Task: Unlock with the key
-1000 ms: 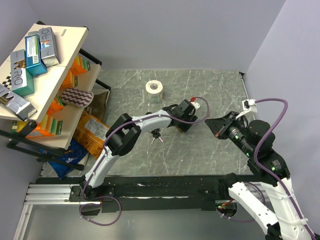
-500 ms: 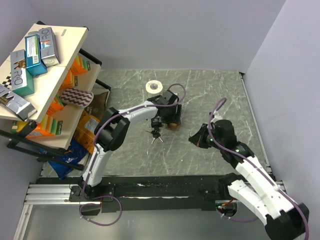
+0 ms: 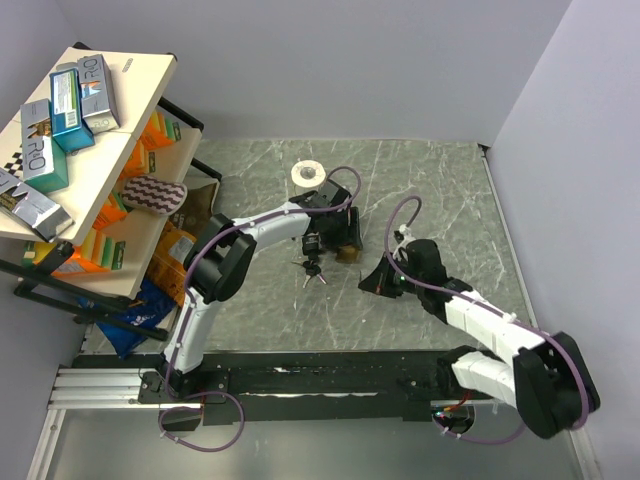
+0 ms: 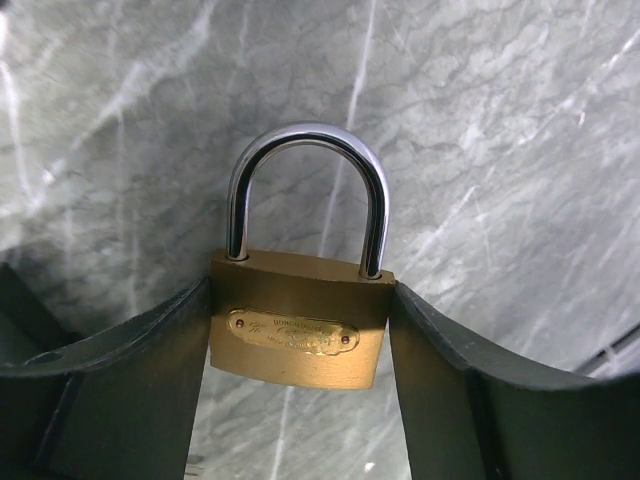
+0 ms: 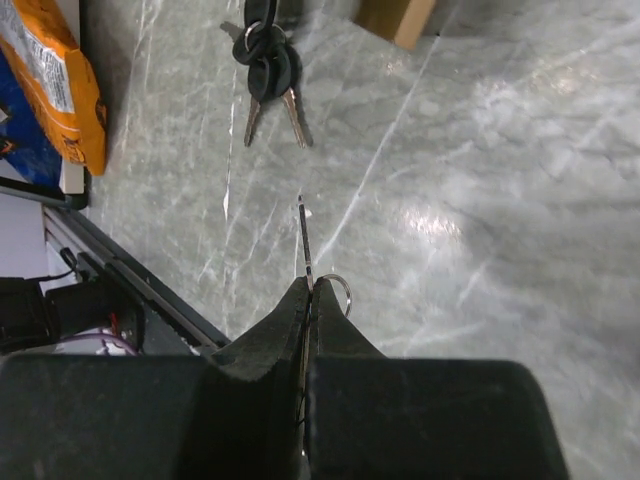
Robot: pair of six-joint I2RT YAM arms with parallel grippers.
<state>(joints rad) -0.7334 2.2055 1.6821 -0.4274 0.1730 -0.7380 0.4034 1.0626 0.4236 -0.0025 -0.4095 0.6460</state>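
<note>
- Right wrist view shows your right gripper [image 5: 307, 292] shut tight on a key [image 5: 304, 235]. You see the key from its thin edge. The blade pokes out past the fingertips, and a small ring [image 5: 341, 291] hangs beside them.
- Your left gripper [image 4: 300, 305] holds the brass padlock [image 4: 297, 335] by its two sides, with the shiny loop [image 4: 305, 136] sticking out in front. The padlock is near the middle of the table [image 3: 440, 190].
- A bunch of keys [image 5: 268, 62] with black heads lies flat on the table. It is just beside the padlock, on the side toward the left edge.
- I think the key is light, hard and stiff. It will not bend. But it is thin and smooth, so it could twist or slip in the pinch.
- It is best to hold the key by its wide head, with the flat sides against the pads and the blade free.
- The padlock looks heavy and slippery. Grip the body, not the loop. I cannot see the keyhole.
</note>
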